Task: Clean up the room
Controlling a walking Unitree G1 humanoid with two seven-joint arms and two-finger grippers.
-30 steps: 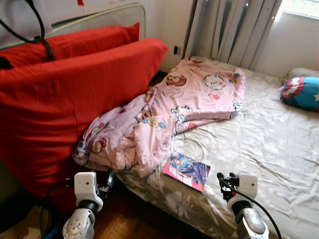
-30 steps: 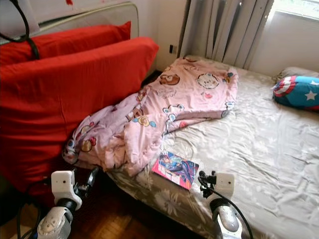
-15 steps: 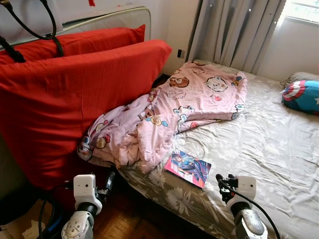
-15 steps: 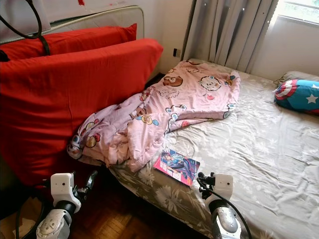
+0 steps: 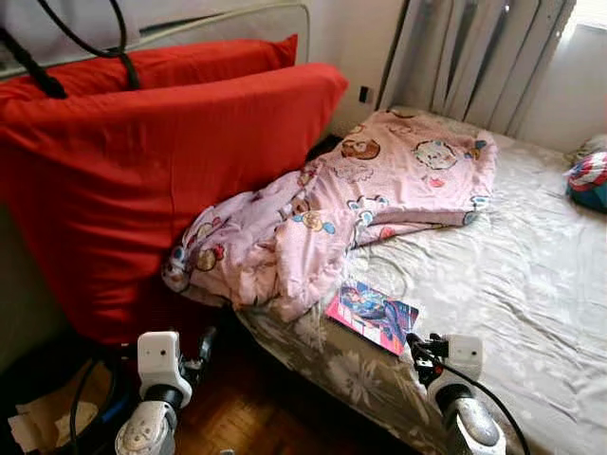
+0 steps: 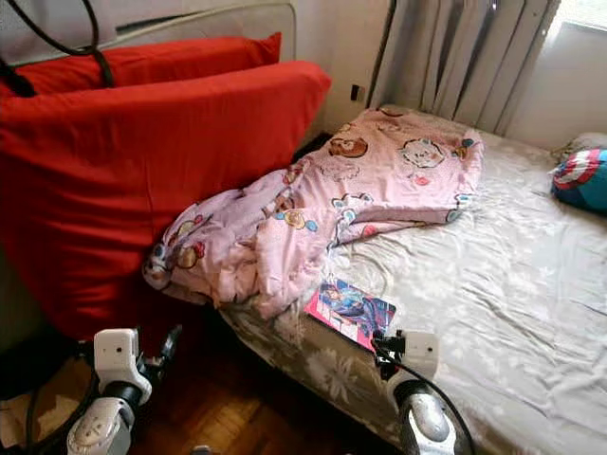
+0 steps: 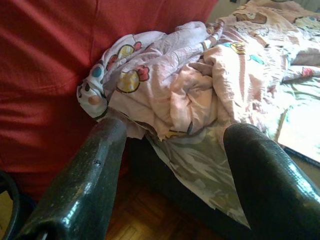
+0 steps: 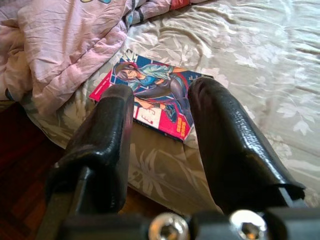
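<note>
Your right gripper (image 8: 160, 120) hangs released, gripping nothing, just short of the comic book (image 5: 371, 316) near the bed (image 5: 531, 284) edge. Your left gripper (image 7: 175, 165) is likewise released, facing the crumpled pink blanket (image 5: 322, 223), whose overhanging end hides the mattress corner beside the red cushion (image 5: 142, 180).

A bed (image 5: 531, 284) with a grey floral sheet takes up the right and far part of the room. Along its left side stands a big red cushion (image 5: 142, 180), with a second red cushion (image 5: 190, 62) behind it, both leaning against a pale padded board (image 5: 237, 19). The near floor is dark wood parquet (image 5: 256, 417). At the far end, grey curtains (image 5: 474, 57) hang beside a bright window (image 5: 588, 14), and daylight falls across the sheet. A dark wall socket (image 5: 364, 94) sits on the pale far wall (image 5: 351, 38).
</note>
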